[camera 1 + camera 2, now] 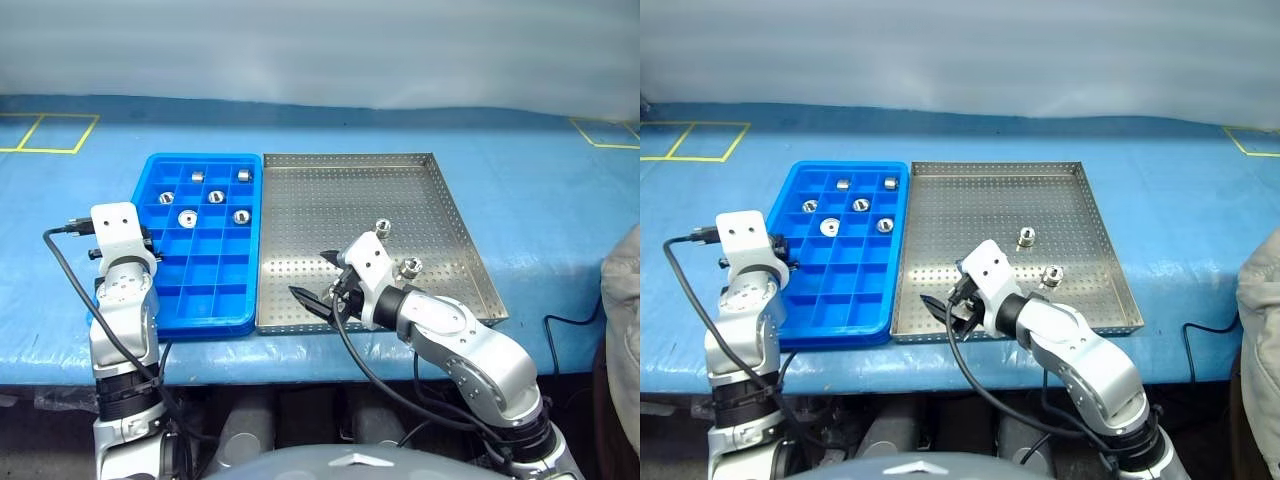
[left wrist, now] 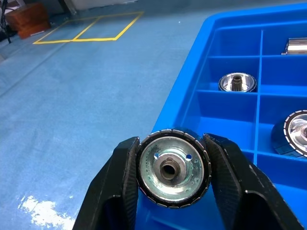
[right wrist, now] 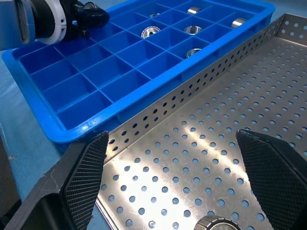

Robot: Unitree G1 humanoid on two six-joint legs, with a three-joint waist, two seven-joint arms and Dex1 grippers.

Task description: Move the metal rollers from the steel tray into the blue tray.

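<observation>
Nearest me, the right arm bends across the front edge of the blue-covered worktop [image 1: 560,200], its right pincer [image 1: 318,282] released, black fingers [image 3: 81,175] spread wide just above the near left part of the large grey perforated steel tray [image 1: 440,180]. One small shiny silver metal roller [image 1: 410,267] stands on that tray just beside the right wrist, towards the tray's right edge; another [image 1: 382,229] stands a little farther back.

On the left, the left arm rises upright at the outer edge of the bright blue plastic grid tray [image 1: 152,318], which lies touching the steel tray's left rim. The left pincer [image 2: 171,178] is clenched on a ribbed silver roller with a dark centre hole [image 2: 171,171], held over that tray's outer rim.

Farther back, six rollers sit in separate compartments near the blue tray's far end, among them one [image 1: 186,218] beside another [image 1: 240,215].
</observation>
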